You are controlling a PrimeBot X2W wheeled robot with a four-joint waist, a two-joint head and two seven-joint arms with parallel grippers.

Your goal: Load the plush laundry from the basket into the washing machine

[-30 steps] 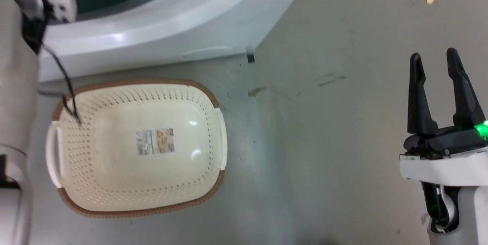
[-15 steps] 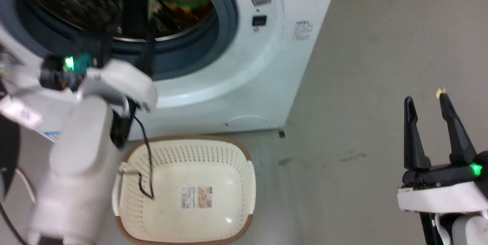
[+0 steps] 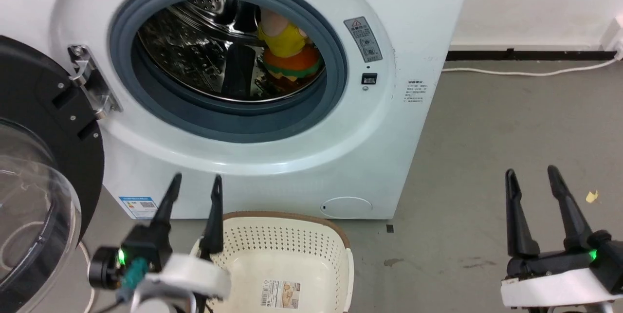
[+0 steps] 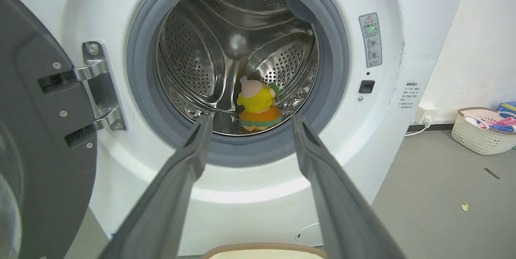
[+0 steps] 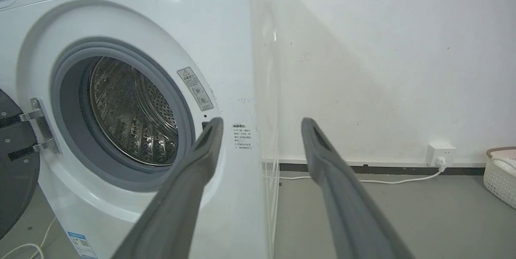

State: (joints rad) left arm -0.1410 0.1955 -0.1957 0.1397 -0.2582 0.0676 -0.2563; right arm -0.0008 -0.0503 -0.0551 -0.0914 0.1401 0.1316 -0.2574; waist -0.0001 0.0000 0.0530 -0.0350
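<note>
The white washing machine (image 3: 404,26) stands with its black-rimmed door (image 3: 44,167) swung open to the left. Inside the steel drum (image 4: 193,45) the pink doll in yellow clothing (image 4: 254,97) rests on the orange burger plush (image 4: 260,118). Both toys also show in the head view, the doll (image 3: 282,35) above the burger (image 3: 292,67). The cream basket (image 3: 297,254) sits on the floor before the washer, nothing in the part I see but its label sticker (image 3: 282,293). My left gripper (image 3: 194,184) hangs open over the basket's left rim, outside the drum. My right gripper (image 3: 533,176) stands open at the lower right, holding nothing.
A white cable (image 3: 525,72) runs along the wall base to a socket (image 5: 439,154). Another basket of clothes (image 4: 483,128) stands by the wall to the right. A small yellow scrap (image 3: 591,196) lies on the grey floor beside my right gripper.
The head camera has tilted up from the floor to the washer front. My left gripper has withdrawn from the drum and risen to above the basket. The right gripper has moved and risen a little.
</note>
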